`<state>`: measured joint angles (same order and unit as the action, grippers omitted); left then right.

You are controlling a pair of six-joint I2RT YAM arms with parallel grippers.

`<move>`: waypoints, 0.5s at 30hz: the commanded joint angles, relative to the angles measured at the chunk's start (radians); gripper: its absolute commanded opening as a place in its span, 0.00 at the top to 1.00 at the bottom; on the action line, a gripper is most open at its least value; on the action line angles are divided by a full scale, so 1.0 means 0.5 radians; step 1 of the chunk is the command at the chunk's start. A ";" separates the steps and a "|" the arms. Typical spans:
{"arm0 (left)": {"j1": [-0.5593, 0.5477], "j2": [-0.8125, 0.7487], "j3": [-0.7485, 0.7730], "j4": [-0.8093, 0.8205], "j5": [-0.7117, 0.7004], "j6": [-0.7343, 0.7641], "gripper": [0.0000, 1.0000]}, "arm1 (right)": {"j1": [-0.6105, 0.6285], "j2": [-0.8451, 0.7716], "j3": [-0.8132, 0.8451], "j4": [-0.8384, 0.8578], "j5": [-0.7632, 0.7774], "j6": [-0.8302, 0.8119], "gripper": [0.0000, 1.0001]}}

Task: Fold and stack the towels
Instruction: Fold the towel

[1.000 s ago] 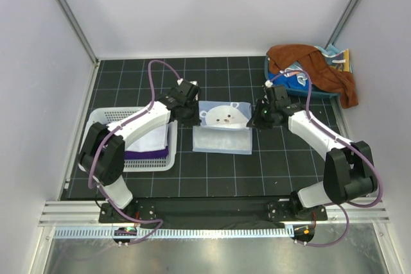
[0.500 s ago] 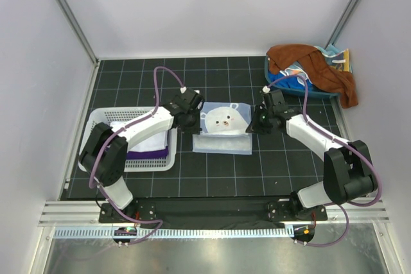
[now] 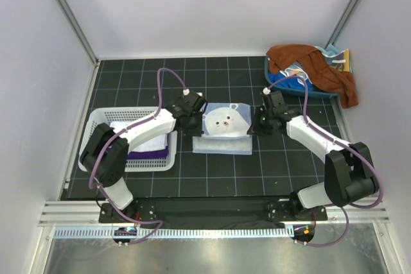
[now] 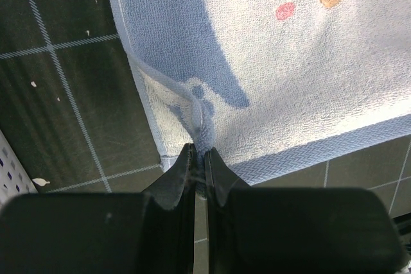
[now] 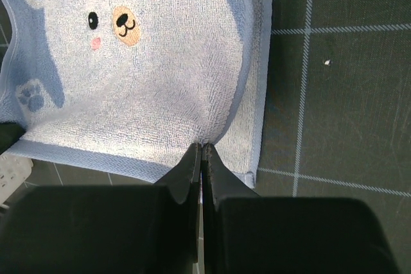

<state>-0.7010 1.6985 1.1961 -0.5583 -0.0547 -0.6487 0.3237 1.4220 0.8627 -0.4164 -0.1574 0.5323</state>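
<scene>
The light blue bear towel (image 3: 221,140) lies mid-table (image 3: 218,178), partly folded. The left pincer (image 4: 200,153) is clamped on its left edge and the right pincer (image 5: 201,147) on its right edge. The basket (image 3: 90,129) alongside holds purple (image 3: 146,154) and white (image 3: 151,138) towels. A rust-brown towel (image 3: 321,68) lies at the far right.

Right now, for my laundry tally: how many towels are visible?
At least 5: bear towel mid-table, white towel atop purple towel in basket, rust-brown towel over a blue one in the far-right bin; more may hide there.

Bear towel (image 3: 223,136) mid-table, seemingly half folded.
</scene>
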 commanded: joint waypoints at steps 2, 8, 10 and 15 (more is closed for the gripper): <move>-0.022 -0.120 0.031 -0.025 -0.059 -0.013 1.00 | 0.006 -0.144 0.100 -0.045 0.075 0.003 0.99; -0.031 -0.127 0.016 -0.040 -0.075 -0.010 1.00 | 0.006 -0.169 0.079 -0.063 0.091 0.000 0.99; -0.043 -0.120 -0.002 -0.034 -0.078 -0.016 0.99 | 0.009 -0.163 0.051 -0.042 0.094 0.006 0.99; -0.065 -0.075 -0.042 0.003 -0.068 -0.043 0.97 | 0.012 -0.120 -0.056 0.035 0.054 0.027 0.99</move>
<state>-0.7235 1.6768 1.1923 -0.5583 -0.0711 -0.6537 0.3241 1.3636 0.8585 -0.4313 -0.1398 0.5335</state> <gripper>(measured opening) 0.090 0.053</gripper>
